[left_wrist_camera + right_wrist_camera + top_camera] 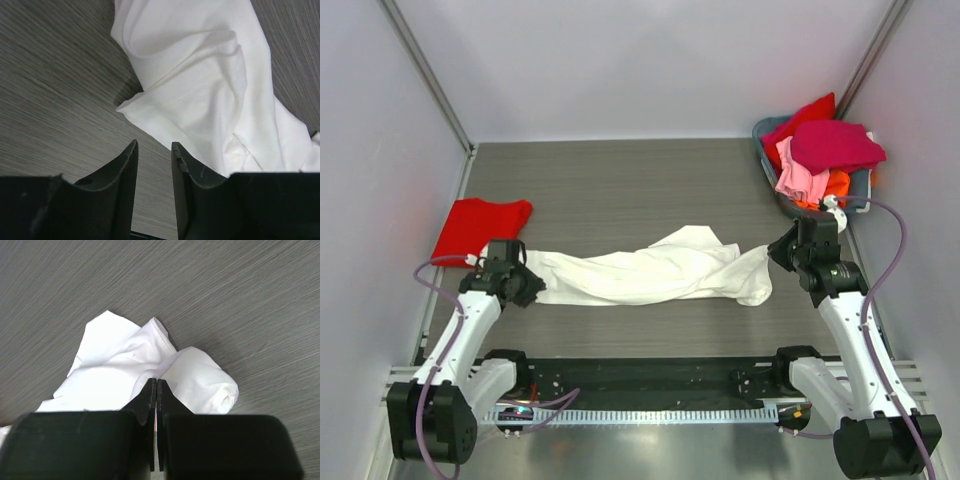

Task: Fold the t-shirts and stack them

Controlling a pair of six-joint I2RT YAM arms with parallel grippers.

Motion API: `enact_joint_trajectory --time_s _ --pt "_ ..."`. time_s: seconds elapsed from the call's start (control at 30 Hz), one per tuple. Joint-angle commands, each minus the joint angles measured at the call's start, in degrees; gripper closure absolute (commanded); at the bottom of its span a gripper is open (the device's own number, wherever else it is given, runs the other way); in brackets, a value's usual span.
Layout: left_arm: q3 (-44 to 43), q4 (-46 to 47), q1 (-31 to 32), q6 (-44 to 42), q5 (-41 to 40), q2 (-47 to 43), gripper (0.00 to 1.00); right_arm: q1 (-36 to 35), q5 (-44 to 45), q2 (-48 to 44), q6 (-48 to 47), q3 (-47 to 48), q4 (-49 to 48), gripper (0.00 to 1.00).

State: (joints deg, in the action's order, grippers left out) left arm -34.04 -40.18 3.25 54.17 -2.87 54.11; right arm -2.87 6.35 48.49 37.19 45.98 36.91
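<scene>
A large white t-shirt (650,275) lies stretched in a crumpled band across the table between both arms. My left gripper (527,283) is open and empty at its left end. In the left wrist view the gripper (152,145) shows bare table between its fingers, with the white cloth (200,90) just to the right. My right gripper (782,250) is shut on the shirt's right end. In the right wrist view the gripper (156,381) has cloth (115,375) bunched at its tips. A folded red t-shirt (480,228) lies at the left edge.
A grey-blue basket (761,130) stands at the back right, holding a magenta t-shirt (835,145), a pink one (800,175), an orange one (835,185) and a red one (805,115). Walls close in left and right.
</scene>
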Motion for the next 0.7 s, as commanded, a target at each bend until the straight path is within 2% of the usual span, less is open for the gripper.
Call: enact_joint_trajectory --time_s 0.0,0.2,0.67 --pt "-0.06 0.28 -0.52 2.51 -4.85 1.25 0.67 0.24 -0.99 -1.20 -0.10 -0.80 -2.54 0.99" --pt "-1.20 0.28 -0.96 2.26 -6.62 6.97 0.65 0.24 -1.16 -1.82 0.34 -1.85 -2.80 0.99" --pt "3.02 9.95 -0.87 2.34 -4.60 16.37 0.64 0.24 -2.22 -1.99 0.60 -3.09 -3.16 0.99"
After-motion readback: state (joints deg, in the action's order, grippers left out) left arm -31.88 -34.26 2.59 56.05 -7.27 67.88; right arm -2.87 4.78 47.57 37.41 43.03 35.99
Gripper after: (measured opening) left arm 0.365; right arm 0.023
